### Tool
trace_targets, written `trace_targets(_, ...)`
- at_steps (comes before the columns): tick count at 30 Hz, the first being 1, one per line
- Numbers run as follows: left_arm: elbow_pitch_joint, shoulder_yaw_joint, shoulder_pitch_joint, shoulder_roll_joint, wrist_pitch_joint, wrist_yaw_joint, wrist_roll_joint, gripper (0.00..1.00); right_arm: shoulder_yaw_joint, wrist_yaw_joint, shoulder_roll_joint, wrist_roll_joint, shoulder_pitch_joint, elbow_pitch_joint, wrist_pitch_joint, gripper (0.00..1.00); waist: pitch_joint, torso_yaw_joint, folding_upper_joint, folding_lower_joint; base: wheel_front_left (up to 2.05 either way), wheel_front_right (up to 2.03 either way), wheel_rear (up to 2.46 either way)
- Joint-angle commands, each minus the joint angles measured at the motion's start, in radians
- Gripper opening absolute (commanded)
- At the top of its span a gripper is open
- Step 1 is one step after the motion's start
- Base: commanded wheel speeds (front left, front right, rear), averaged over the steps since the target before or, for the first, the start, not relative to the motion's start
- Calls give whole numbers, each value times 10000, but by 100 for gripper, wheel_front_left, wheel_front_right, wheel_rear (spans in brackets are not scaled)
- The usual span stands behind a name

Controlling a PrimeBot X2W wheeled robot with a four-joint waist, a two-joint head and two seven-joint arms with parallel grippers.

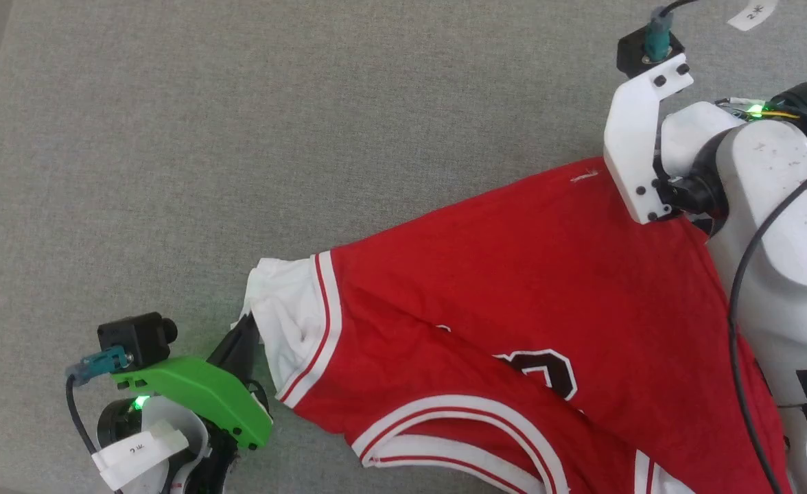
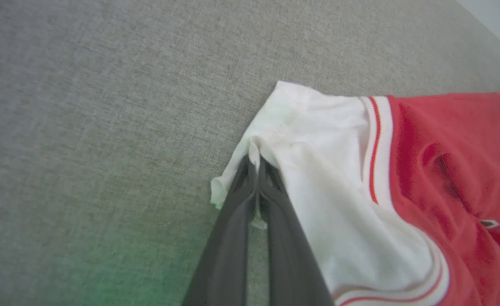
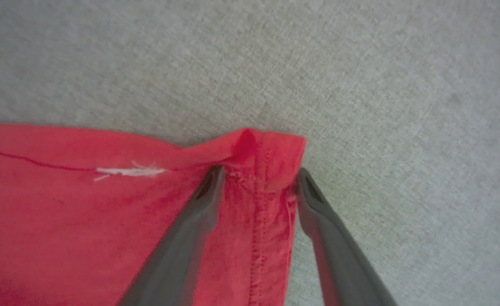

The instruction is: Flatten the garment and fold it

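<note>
Flattening on table (image 1: 239,137): my L gripper (image 2: 255,159) clenched on garment (image 1: 513,288) sleeve, R gripper (image 3: 260,171) released astride hem corner; next I pinch, pull taut

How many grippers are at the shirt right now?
2. The left gripper is shut on the edge of the white sleeve of the garment. The right gripper is open, its fingers straddling a red hem corner.

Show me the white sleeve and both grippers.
white sleeve (image 2: 318,140), left wrist view, flat middle.
left gripper (image 2: 256,157), left wrist view, fingertips pinching sleeve edge.
right gripper (image 3: 260,172), right wrist view, midway between open fingertips.
</note>
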Motion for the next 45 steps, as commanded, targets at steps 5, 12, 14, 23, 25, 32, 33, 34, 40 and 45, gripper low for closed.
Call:
trace_targets(5,336,12,9,137,51,83,-15,0,-781,-13,-38,364,753,-261,-902,0,-619,-395,0,0,0,0,0)
trace_targets(12,224,15,269,285,126,307,75,0,-1802,-13,44,1300,1969,-2017,-2419,0,-1868,-1100,0,0,0,0,0)
trace_targets(14,160,15,395,318,155,405,97,0,-2172,-13,51,1799,2683,-2784,-2539,0,-2258,-1329,0,0,0,0,0)
trace_targets(23,-338,138,1060,389,233,780,-21,0,-3800,-13,449,3711,7131,-6424,-1512,0,-3425,-2144,0,0,0,0,0)
trace_targets(25,-451,260,1204,299,134,803,-181,0,-4122,-13,660,4085,8075,-6965,-1252,0,-3632,-2204,0,0,0,0,0)
trace_targets(32,-990,924,1162,-39,22,324,-1350,0,-4751,-13,758,5036,9052,-7977,-420,0,-4298,-2264,0,0,0,0,0)
trace_targets(33,-1051,1006,1014,9,63,234,-1446,0,-4805,-13,701,5170,8902,-8037,-270,0,-4384,-2274,0,0,0,0,0)
trace_targets(34,-1135,1111,761,70,132,123,-1568,0,-4865,-13,578,5308,8648,-8111,-79,0,-4480,-2274,0,0,0,0,0)
trace_targets(40,-1158,1256,-1780,916,1085,-294,-1512,0,-4941,-13,-482,5653,6385,-8008,1072,0,-4670,-2224,0,0,0,0,0)
trace_targets(45,-250,1123,-4467,1635,1980,-444,-1039,0,-4499,-13,-976,5336,4113,-7346,1867,0,-4181,-2299,0,0,0,0,0)
